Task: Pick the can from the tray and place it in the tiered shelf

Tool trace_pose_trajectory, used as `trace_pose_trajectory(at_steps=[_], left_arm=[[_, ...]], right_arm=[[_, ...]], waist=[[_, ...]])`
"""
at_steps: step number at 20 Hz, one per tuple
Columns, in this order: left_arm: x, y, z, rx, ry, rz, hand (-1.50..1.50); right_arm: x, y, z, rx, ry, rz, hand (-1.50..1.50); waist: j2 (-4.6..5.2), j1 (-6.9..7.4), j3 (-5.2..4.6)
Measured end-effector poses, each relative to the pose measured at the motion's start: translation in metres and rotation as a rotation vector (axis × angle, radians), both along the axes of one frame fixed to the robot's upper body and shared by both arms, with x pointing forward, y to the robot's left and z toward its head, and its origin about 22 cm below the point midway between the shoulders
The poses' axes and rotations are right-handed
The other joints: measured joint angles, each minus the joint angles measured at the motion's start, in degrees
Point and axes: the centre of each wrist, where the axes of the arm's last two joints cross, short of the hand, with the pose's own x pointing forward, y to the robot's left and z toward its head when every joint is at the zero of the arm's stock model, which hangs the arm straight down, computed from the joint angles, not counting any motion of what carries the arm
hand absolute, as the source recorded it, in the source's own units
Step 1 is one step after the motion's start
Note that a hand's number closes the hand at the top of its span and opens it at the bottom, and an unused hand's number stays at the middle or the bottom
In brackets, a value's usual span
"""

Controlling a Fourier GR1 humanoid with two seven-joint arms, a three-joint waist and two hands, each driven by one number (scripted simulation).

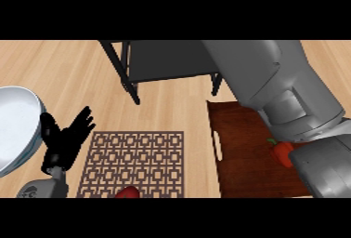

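The brown tray lies on the wooden counter at the right. No can shows in the head view. My right forearm comes in from the top right beside the dark tiered shelf, reaches down across the tray, and leaves the view at the lower right, so the right hand is out of sight. A red pepper with a green stem sits on the tray, partly under the arm. My left hand rests open at the left, fingers up.
A brown patterned mat lies between the left hand and the tray. A red object peeks in at its lower edge. A white bowl fills the far left.
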Motion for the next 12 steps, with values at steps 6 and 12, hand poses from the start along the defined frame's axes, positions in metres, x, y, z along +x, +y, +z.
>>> trace_pose_trajectory(at_steps=[6, 12], left_arm=[[0.003, 0.0, 0.003, 0.001, 0.005, -0.001, 0.0], [0.001, 0.0, 0.002, -0.001, 0.005, -0.002, 0.0]], right_arm=[[0.002, -0.005, -0.001, 0.231, -0.014, -0.042, -1.5], [0.004, -0.017, 0.009, 0.469, -0.023, -0.029, -1.5]], waist=[[0.04, -0.13, 0.0], [0.04, 0.03, 0.02]])
